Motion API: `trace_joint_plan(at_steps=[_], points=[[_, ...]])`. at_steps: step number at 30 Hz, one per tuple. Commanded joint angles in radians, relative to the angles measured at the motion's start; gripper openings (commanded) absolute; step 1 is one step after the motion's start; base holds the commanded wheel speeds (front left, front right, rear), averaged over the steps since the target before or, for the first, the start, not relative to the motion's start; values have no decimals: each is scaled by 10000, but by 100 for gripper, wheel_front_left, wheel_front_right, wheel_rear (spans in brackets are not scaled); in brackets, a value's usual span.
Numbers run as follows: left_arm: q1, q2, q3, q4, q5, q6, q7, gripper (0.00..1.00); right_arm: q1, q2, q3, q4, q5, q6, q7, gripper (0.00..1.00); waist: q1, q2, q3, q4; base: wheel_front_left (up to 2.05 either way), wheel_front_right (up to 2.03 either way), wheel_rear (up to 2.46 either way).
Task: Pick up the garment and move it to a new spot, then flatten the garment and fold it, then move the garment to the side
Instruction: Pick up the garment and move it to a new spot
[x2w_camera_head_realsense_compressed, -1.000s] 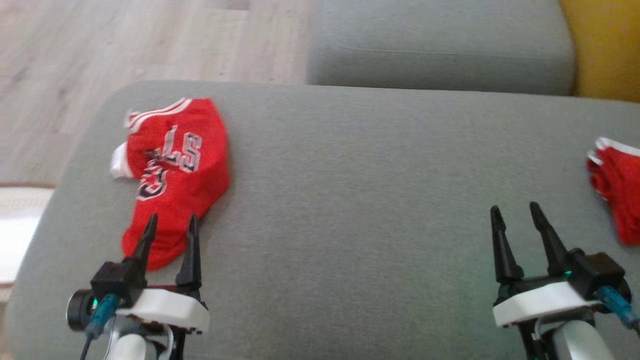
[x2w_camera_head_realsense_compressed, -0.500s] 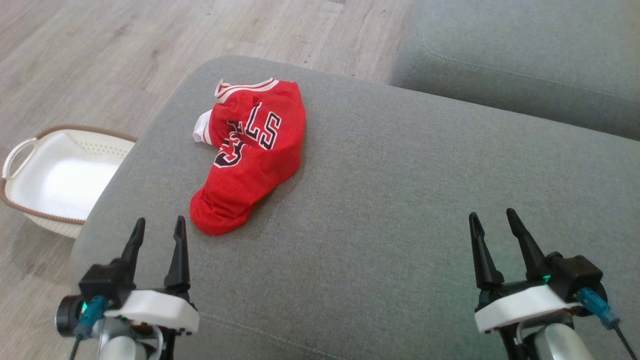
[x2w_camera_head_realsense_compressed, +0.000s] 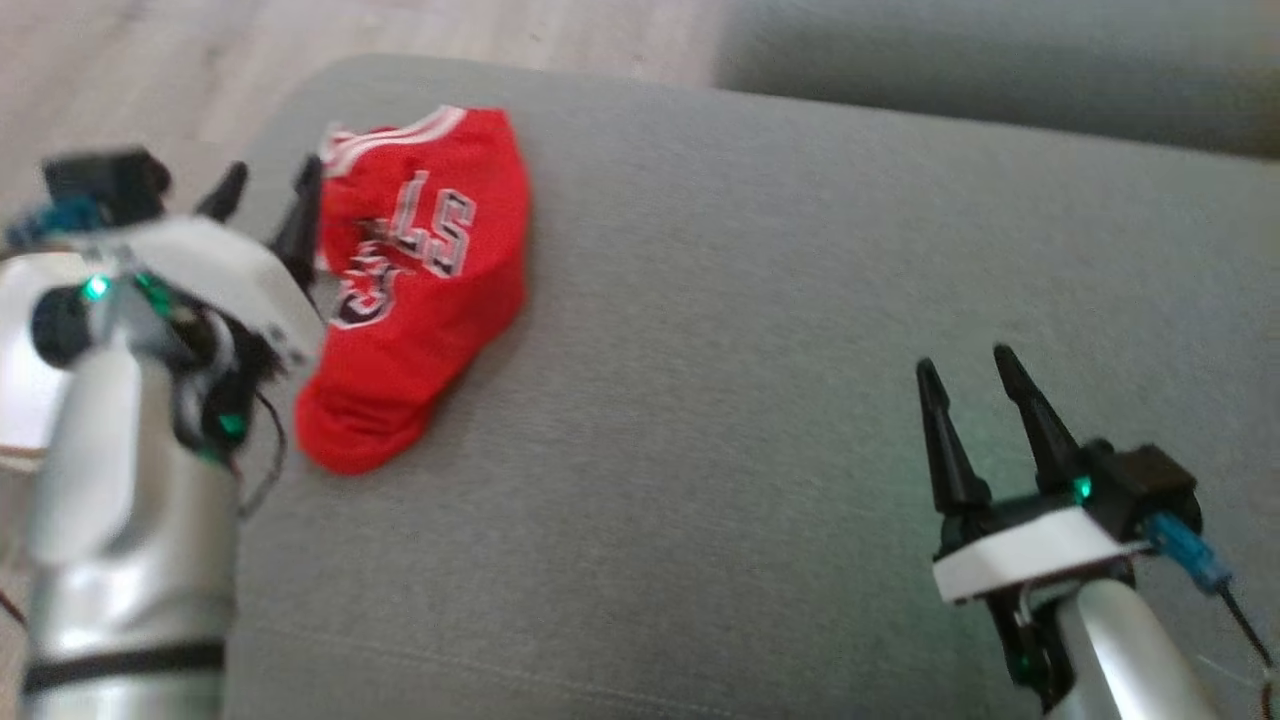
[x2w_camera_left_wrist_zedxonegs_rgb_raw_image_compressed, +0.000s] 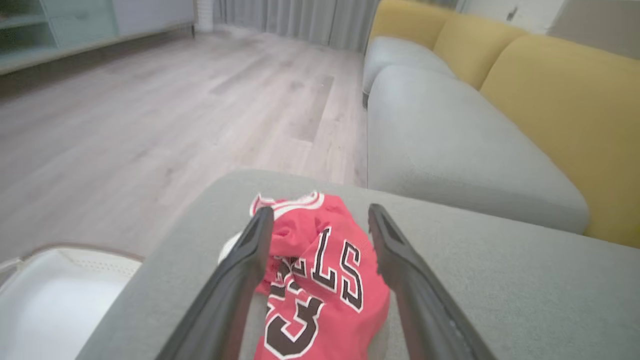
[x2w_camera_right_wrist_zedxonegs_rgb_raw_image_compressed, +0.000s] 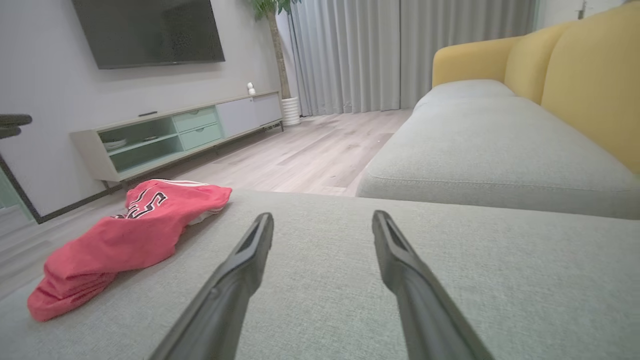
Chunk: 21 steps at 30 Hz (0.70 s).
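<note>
Both fingers (x2w_camera_left_wrist_zedxonegs_rgb_raw_image_compressed: 240, 280) spread, left end effector (x2w_camera_head_realsense_compressed: 270, 180) hovers empty beside garment (x2w_camera_head_realsense_compressed: 420, 290).

- garment (x2w_camera_head_realsense_compressed: 420, 280) on cushion (x2w_camera_head_realsense_compressed: 750, 350), far-left corner
- left pincer (x2w_camera_head_realsense_compressed: 272, 177) just left of garment
- right pincer (x2w_camera_head_realsense_compressed: 965, 362) over cushion, well right of garment
- sofa (x2w_camera_head_realsense_compressed: 1000, 70) behind cushion
- basket (x2w_camera_left_wrist_zedxonegs_rgb_raw_image_compressed: 55, 295) on floor, left of cushion

Red garment (x2w_camera_right_wrist_zedxonegs_rgb_raw_image_compressed: 125, 235) crumpled on grey cushion (x2w_camera_right_wrist_zedxonegs_rgb_raw_image_compressed: 350, 280)
</note>
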Motion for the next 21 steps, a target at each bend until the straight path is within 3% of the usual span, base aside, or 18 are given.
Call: trace_joint_plan(at_steps=[1, 5, 11, 19, 21], points=[[-504, 457, 435, -19, -75, -27, 183, 100, -486, -175, 299, -368, 78, 73, 33, 100, 0, 0, 643, -768, 0, 0, 0], [-1715, 879, 753, 2083, -499, 16, 1208, 100, -932, -291, 597, -383, 217, 73, 38, 100, 0, 0, 1199, -1756, 0, 0, 0], [-2618, 1535, 1358, 4503, -928, 232, 1372, 100, -1517, -404, 1028, -289, 491, 73, -27, 100, 0, 0, 1859, -2926, 0, 0, 0], [-2955, 1845, 1087, 6611, -871, 126, 1939, 100, -1853, -524, 1119, -64, 705, 73, -159, 100, 0, 0, 2218, -3368, 0, 0, 0], [-3080, 1882, 1025, 6781, -845, 91, 1737, 0, -1874, -529, 1111, 25, 725, 73, -183, 100, 0, 0, 2190, -3338, 0, 0, 0]])
